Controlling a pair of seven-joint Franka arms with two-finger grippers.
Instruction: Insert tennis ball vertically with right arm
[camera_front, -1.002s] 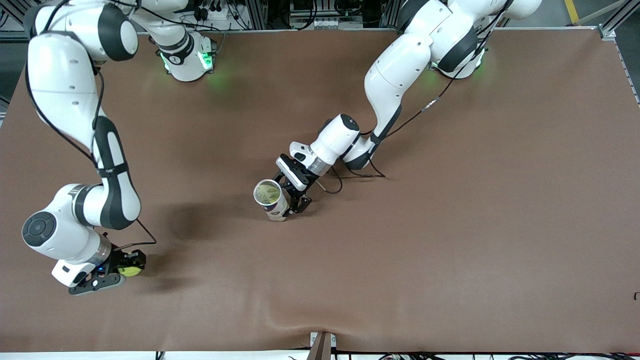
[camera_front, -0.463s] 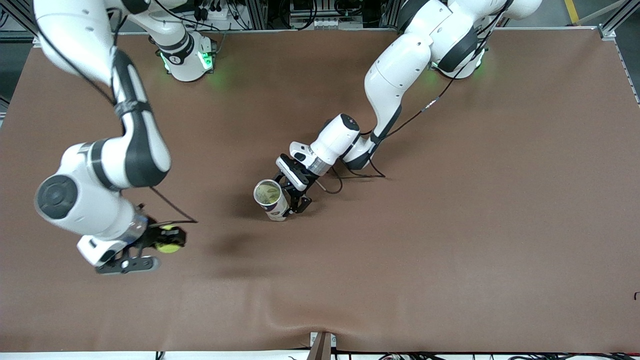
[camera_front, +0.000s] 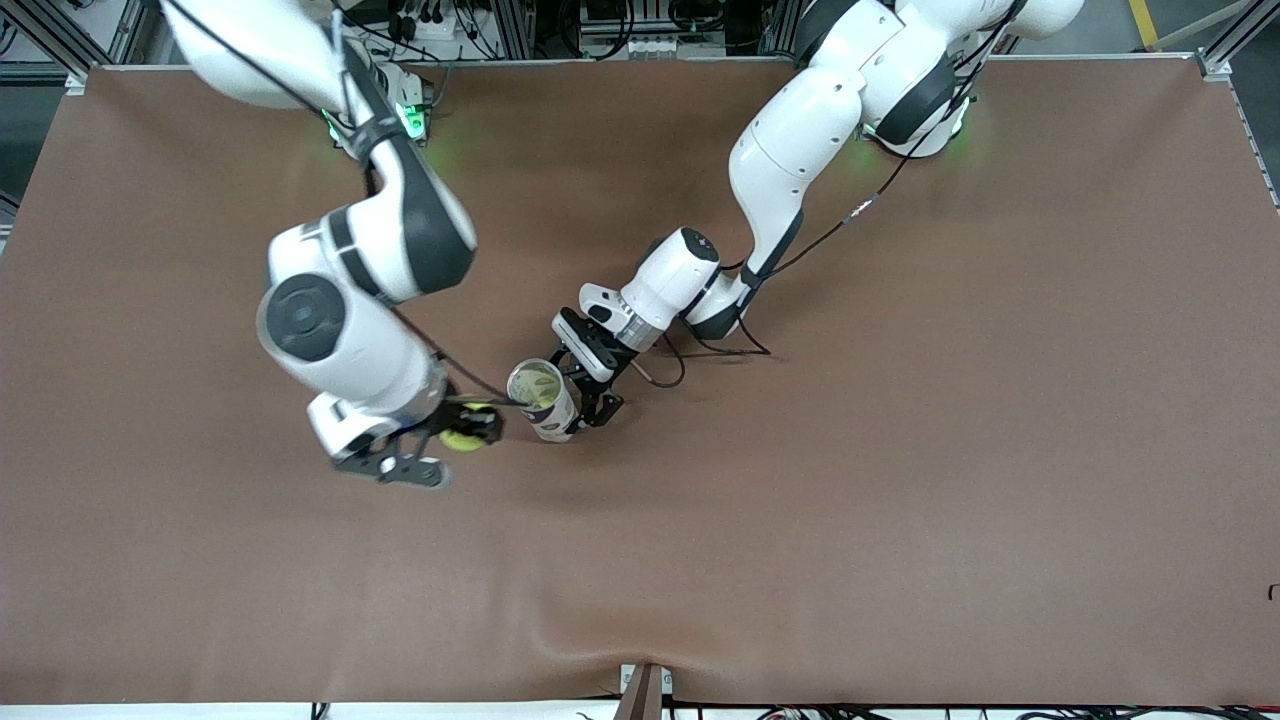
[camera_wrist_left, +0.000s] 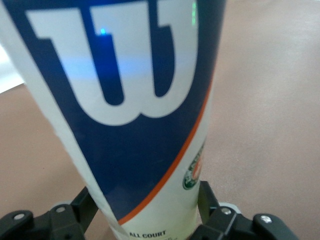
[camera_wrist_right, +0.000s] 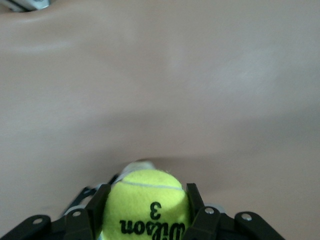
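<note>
A yellow-green tennis ball (camera_front: 462, 438) (camera_wrist_right: 148, 205) sits clamped between the black fingers of my right gripper (camera_front: 470, 432) (camera_wrist_right: 147, 202), which hangs in the air over the mat just beside the can, toward the right arm's end of the table. The can (camera_front: 541, 398) (camera_wrist_left: 127, 105) is an upright white and blue tube with an open top in the middle of the table. My left gripper (camera_front: 583, 408) (camera_wrist_left: 145, 210) is shut on its lower part, one finger on each side.
The brown mat (camera_front: 900, 450) covers the whole table. The right arm's elbow and forearm (camera_front: 340, 300) hang high over the mat beside the can. A black cable (camera_front: 700, 350) loops on the mat by the left wrist.
The right arm has swung from the table's corner near the front camera toward the middle, carrying the ball up beside the can. The left arm and can have not moved.
</note>
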